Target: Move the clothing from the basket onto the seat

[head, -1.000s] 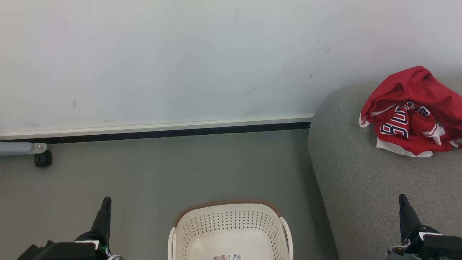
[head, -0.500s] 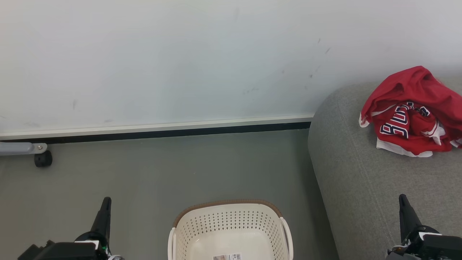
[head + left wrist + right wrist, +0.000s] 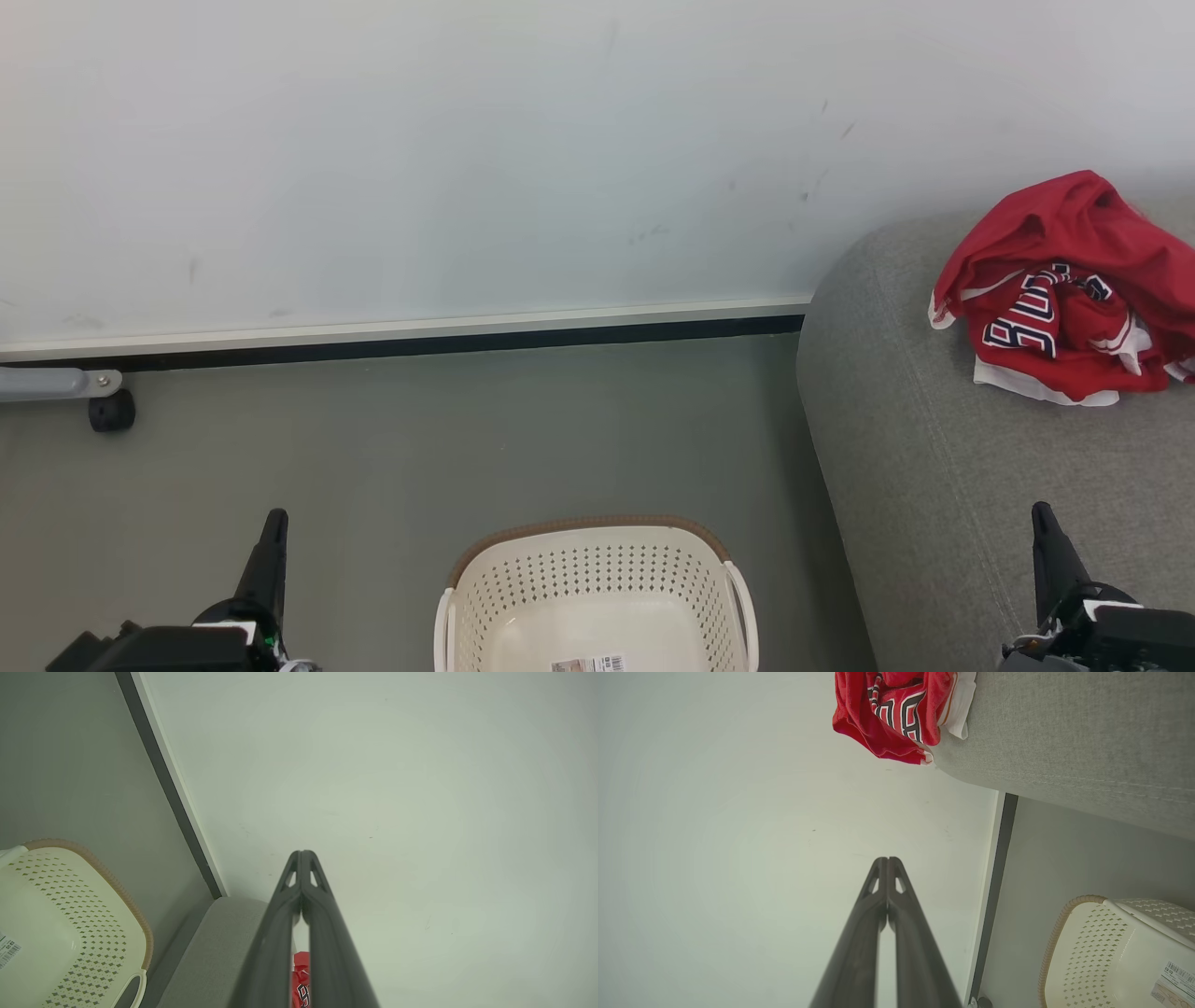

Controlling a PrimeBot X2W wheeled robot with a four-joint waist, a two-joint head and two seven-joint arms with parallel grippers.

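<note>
The clothing (image 3: 1055, 229), red jersey cloth with white trim, is lying soft and matt on the seat (image 3: 934, 485), whose grey woven upholstery is looking coarse, ahead of the right gripper (image 3: 1042, 511) and its 2 matt dark fingers (image 3: 852, 961). Left of those jaws, the basket (image 3: 597, 579) is gleaming faintly: smooth cream plastic, its brown rim textured like weave, a paper sticker (image 3: 588, 665) inside.

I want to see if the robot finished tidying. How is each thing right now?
clothing: crumpled in a heap on the seat.
basket: upright, no clothing in the part that shows.
seat: carrying the clothing heap.
left gripper: shut, holding nothing.
right gripper: shut, holding nothing.
</note>
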